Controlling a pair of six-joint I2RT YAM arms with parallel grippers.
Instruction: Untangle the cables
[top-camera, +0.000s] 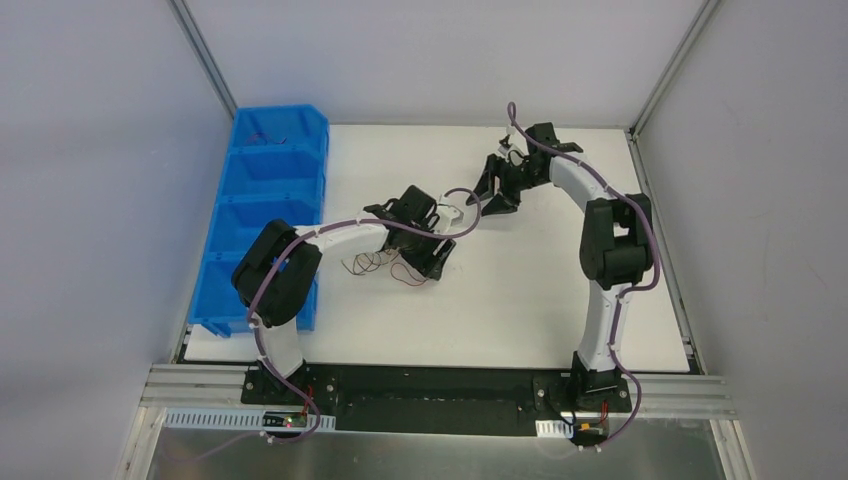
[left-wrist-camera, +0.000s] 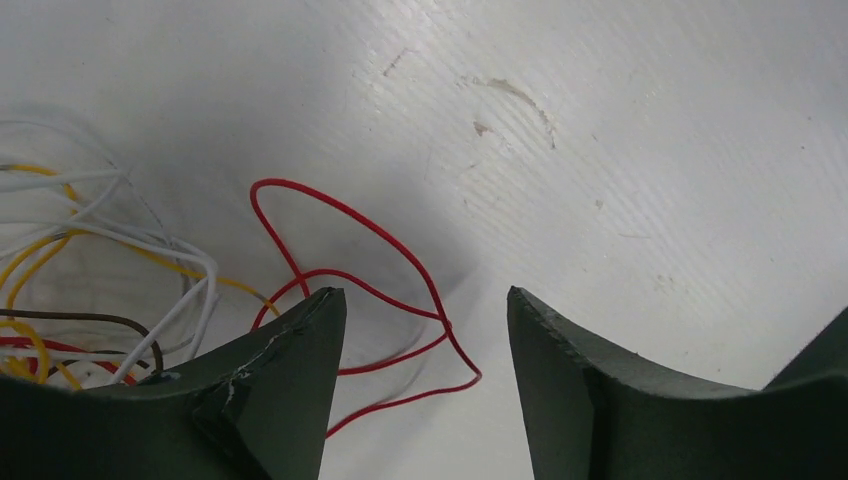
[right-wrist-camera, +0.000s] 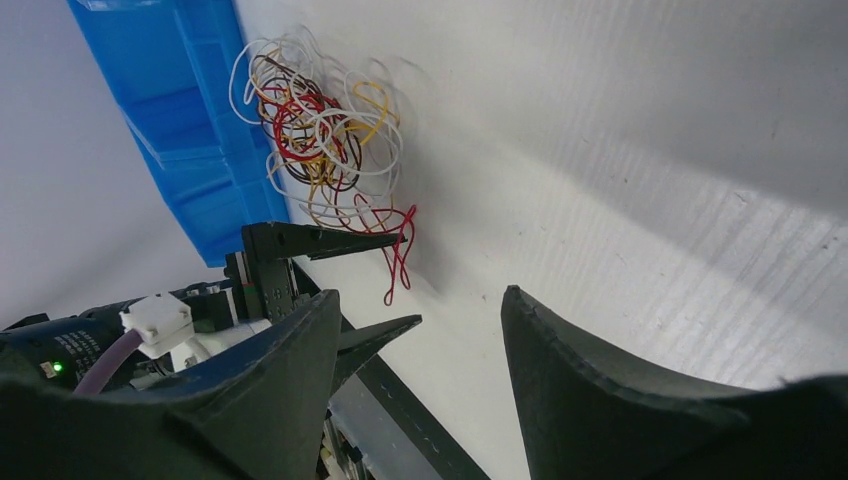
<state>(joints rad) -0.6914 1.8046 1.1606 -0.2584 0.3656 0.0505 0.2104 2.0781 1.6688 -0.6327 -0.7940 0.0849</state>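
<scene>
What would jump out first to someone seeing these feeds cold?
The tangle of thin cables stands out: white, red, yellow and brown loops lying on the white table near the blue bins at its left edge. Next, the left gripper low over the tangle's edge, jaws apart, with a stray red wire loop running between them. The right gripper hangs open farther back, near the table's middle, holding nothing.
</scene>
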